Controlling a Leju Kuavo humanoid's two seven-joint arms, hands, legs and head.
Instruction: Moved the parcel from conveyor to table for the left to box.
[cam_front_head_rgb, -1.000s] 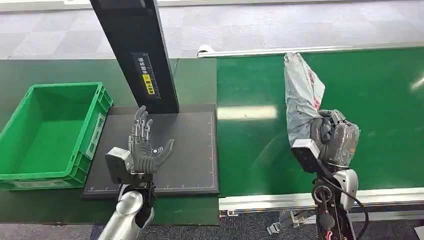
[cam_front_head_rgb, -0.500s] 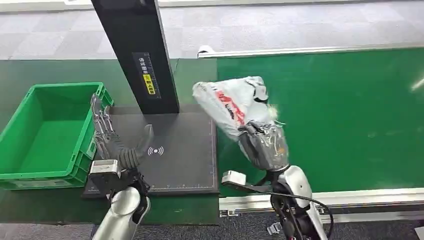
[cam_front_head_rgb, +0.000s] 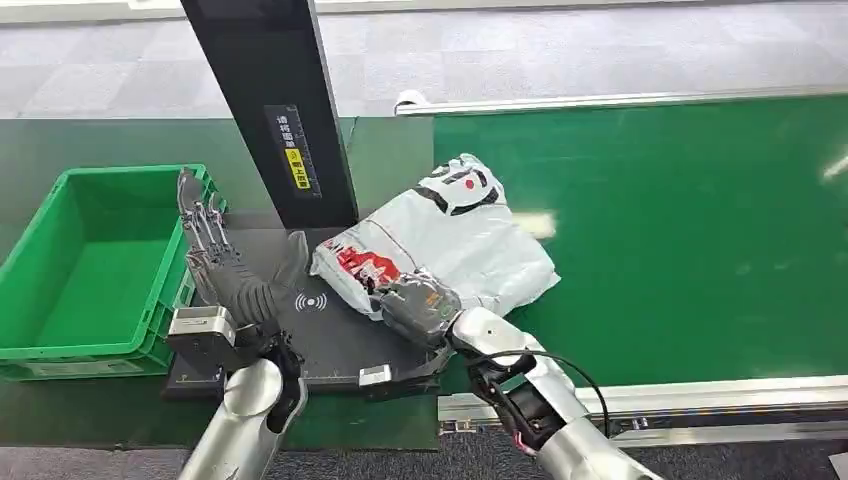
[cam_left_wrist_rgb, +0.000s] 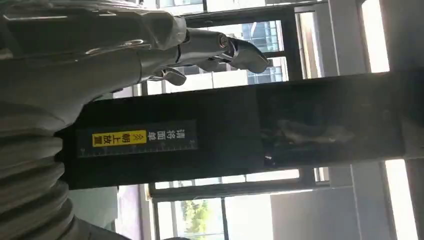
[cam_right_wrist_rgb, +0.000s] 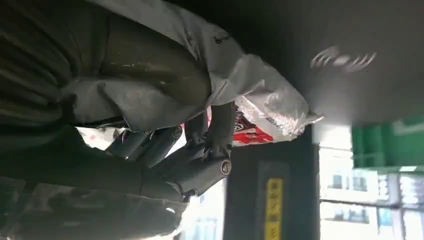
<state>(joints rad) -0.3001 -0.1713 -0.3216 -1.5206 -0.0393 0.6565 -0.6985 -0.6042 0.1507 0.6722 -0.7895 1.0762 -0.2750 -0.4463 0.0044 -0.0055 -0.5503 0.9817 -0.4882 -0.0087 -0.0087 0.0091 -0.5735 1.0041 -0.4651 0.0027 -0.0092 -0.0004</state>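
- Nearest you, your right hand (cam_front_head_rgb: 418, 310) grips the parcel (cam_front_head_rgb: 440, 245), a white plastic mailer with red and black print, at its near edge; the right arm reaches in low from the lower right, forearm angled toward the left.
- In the right wrist view, the fingers (cam_right_wrist_rgb: 200, 150) are wrapped over the upper face of the bag (cam_right_wrist_rgb: 260, 100) with the thumb on the underside, so the crumpled plastic is pinched between them.
- The parcel is spread across the seam: its red-printed end is held above the black scanning mat (cam_front_head_rgb: 350, 340), and the rest drapes onto the green conveyor belt (cam_front_head_rgb: 680, 230).
- Your left hand (cam_front_head_rgb: 235, 275) stands upright over the mat's left part, holding nothing, fingers (cam_front_head_rgb: 200, 220) wide apart and pointing up, thumb out toward the parcel, just short of touching it.
- Left of that hand, the green crate (cam_front_head_rgb: 60, 200) sits on the worktop (cam_front_head_rgb: 390, 150).
- Farther back, the black post (cam_front_head_rgb: 270, 100) with a yellow label rises from the mat's far edge, just beside the parcel's left end.
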